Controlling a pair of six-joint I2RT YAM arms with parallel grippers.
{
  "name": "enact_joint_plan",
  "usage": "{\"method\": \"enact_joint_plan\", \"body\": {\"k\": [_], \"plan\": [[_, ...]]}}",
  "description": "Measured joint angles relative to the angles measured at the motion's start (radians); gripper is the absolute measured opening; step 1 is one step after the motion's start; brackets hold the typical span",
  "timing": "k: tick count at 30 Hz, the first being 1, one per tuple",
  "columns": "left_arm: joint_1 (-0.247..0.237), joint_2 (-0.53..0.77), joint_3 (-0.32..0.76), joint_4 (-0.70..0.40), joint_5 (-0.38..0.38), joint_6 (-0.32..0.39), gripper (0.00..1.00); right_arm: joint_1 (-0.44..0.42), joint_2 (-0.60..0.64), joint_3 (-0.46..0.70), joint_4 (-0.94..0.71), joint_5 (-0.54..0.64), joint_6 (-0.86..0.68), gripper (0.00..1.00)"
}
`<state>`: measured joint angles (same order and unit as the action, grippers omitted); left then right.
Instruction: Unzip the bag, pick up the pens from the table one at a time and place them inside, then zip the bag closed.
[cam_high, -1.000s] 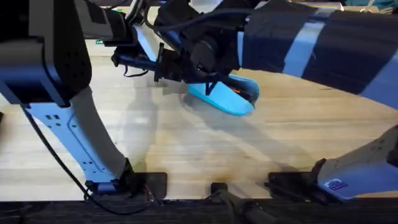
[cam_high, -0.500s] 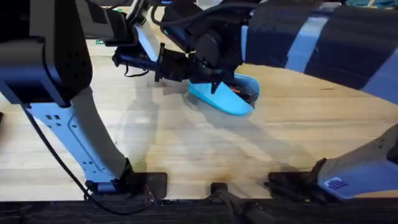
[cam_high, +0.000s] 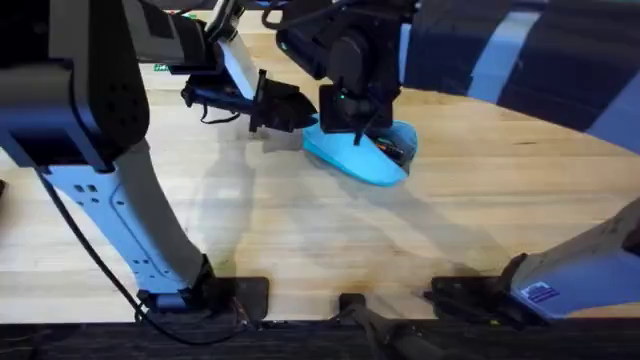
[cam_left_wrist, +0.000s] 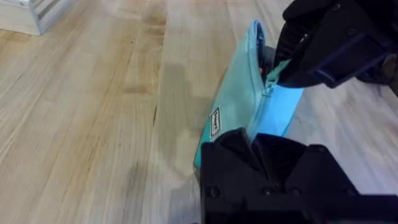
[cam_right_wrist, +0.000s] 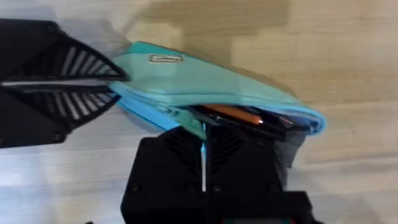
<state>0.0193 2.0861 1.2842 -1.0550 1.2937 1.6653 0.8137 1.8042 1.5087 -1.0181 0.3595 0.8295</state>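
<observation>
Shifting rightward over the last second, the right hand (cam_high: 356, 122) is now sitting above the bag's (cam_high: 358, 158) middle, pinching the zipper pull cord (cam_left_wrist: 278, 70) between closed fingers. Meanwhile the left hand (cam_high: 283, 108) is clamping the bag's near end, anchoring it on the table (cam_high: 300, 230). Inside the half-open mouth the pens (cam_right_wrist: 239, 116) are showing, orange one uppermost. Being soft and light, the pouch is likely buckling under any pull, so gripping cord and end seam looks wisest.
</observation>
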Motion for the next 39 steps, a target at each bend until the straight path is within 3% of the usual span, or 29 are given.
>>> {"method": "enact_joint_plan", "body": {"k": [32,39], "plan": [[0.006,0.000,0.001,0.000,-0.012,0.000,0.042,-0.104,0.000,0.001,-0.328,0.043,-0.044,0.033],[0.006,0.000,0.001,0.001,-0.012,0.000,0.042,-0.104,-0.082,0.001,-0.326,0.044,-0.043,0.033]]}}
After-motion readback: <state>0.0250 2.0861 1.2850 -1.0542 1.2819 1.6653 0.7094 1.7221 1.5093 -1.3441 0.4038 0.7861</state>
